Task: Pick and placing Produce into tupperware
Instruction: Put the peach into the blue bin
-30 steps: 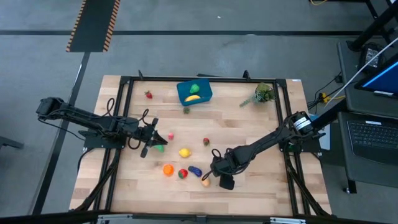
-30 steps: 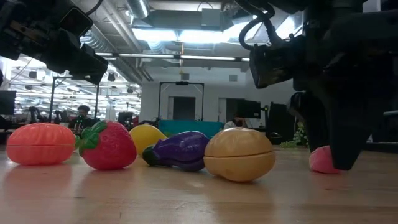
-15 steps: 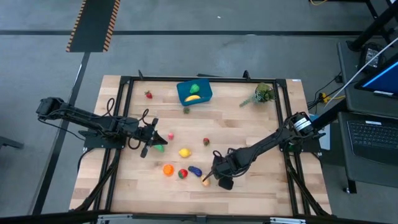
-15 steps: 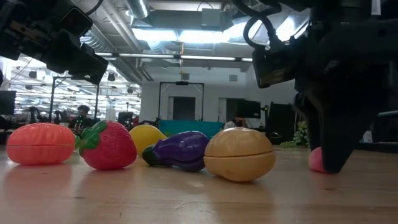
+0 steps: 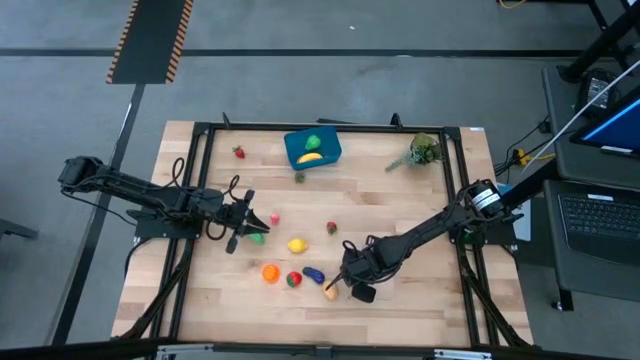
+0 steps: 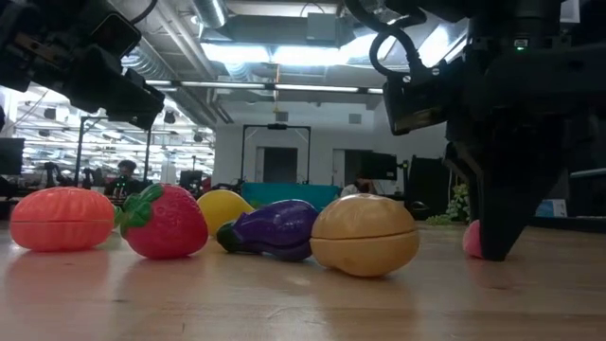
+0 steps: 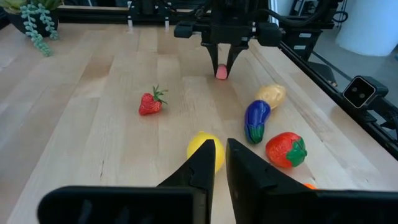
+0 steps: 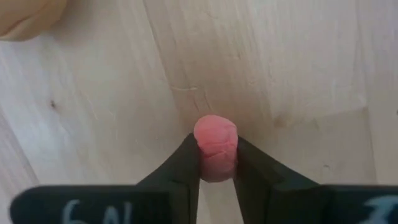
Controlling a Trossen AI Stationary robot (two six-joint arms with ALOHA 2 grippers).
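My right gripper stands near the table's front edge, shut on a small pink produce piece, just right of the tan potato. Beside the potato lie the purple eggplant, a red strawberry and the orange. The lemon and a small strawberry lie mid-table. The blue tupperware stands at the far side with a green and a yellow piece inside. My left gripper hovers left of centre, shut on nothing, with a pink piece and a green piece near it. My right gripper pinches the pink piece by its two opposite sides between its two fingers. The fingers come from above, pointing down. The piece's rounded end sticks out past the fingertips, and its underside rests on the table.
A leafy plant sprig lies at the far right. A small strawberry lies left of the tupperware, and a tiny piece lies just in front of it. A black frame rims the table. Bare wood shows right of my right gripper.
My right gripper has closed its fingers on the pink piece, shifting slightly toward the potato. The piece stays on the table.
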